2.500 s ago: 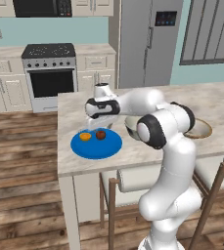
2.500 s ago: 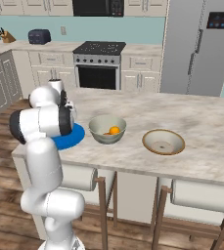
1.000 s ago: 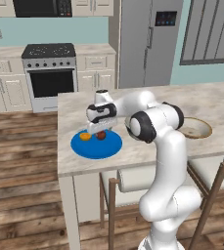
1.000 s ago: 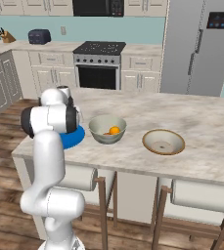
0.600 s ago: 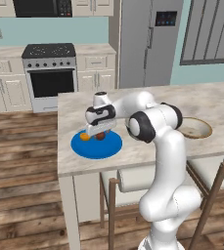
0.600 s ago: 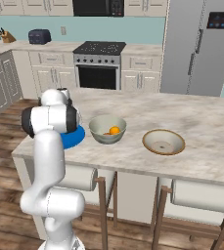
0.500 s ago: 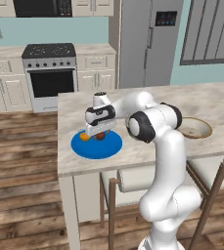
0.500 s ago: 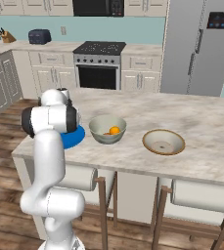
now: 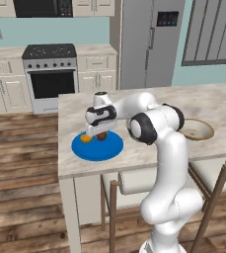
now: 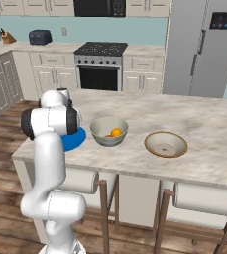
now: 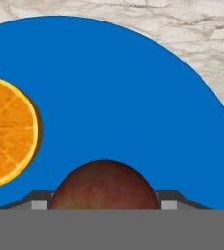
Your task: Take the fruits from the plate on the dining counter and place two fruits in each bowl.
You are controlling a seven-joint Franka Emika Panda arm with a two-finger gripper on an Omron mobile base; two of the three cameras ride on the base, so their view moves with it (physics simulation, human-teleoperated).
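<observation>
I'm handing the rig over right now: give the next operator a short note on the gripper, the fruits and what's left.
Gripper: low over the blue plate, a finger on each side of the dark red fruit; grip not confirmed.
Orange fruit also on the plate.
Done: two fruits in the grey-green bowl.
Tan-rimmed bowl holds nothing.
Left: bring the tan-rimmed bowl to two fruits.

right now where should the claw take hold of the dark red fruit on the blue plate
Across its widest middle, coming straight down from above. The dark red fruit is round with no stem or handle showing, and it sits free on the blue plate, apart from the orange. The claw is already low over it, fingertips either side; whether they touch cannot be told.
</observation>
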